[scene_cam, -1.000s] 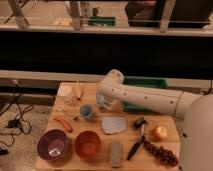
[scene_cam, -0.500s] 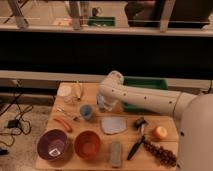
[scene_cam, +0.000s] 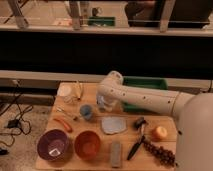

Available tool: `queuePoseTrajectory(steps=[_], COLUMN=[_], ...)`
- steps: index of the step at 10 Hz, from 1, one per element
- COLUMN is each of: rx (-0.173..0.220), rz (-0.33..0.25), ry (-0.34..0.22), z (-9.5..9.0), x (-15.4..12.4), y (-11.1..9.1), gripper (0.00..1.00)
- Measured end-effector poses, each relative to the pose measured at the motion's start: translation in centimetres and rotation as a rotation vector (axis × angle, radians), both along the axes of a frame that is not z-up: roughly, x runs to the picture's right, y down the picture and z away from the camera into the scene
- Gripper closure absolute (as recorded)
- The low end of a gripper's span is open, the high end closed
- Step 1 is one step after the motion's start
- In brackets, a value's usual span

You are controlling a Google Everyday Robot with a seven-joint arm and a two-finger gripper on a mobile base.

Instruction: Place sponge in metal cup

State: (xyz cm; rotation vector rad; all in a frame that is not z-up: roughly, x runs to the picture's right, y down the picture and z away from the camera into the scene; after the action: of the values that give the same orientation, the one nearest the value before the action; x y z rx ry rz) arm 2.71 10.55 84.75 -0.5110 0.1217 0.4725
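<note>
My gripper (scene_cam: 106,104) hangs above the wooden table (scene_cam: 97,160), beside the round light-blue cup (scene_cam: 86,111); a flat grey sponge (scene_cam: 114,125) lies just below-right. Metal cup unseen.

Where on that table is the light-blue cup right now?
The small light-blue cup stands left of centre on the wooden table, just left of the robot's tool, with the round orange bowl in front of it.

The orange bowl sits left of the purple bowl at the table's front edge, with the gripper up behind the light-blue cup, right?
Not quite: in the camera view the orange bowl sits right of the purple bowl. The gripper is behind the light-blue cup, as you said.
</note>
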Motion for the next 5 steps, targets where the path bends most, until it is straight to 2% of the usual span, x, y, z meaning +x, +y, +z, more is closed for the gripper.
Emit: queuePoseTrajectory(steps=[1,5], rx=[-0.001,0.007], rz=[-0.002,-0.011], ry=[0.000,-0.004], z=[-0.02,-0.76], x=[-0.06,-0.63], y=[0.02,-0.09], gripper=[0.88,0.46])
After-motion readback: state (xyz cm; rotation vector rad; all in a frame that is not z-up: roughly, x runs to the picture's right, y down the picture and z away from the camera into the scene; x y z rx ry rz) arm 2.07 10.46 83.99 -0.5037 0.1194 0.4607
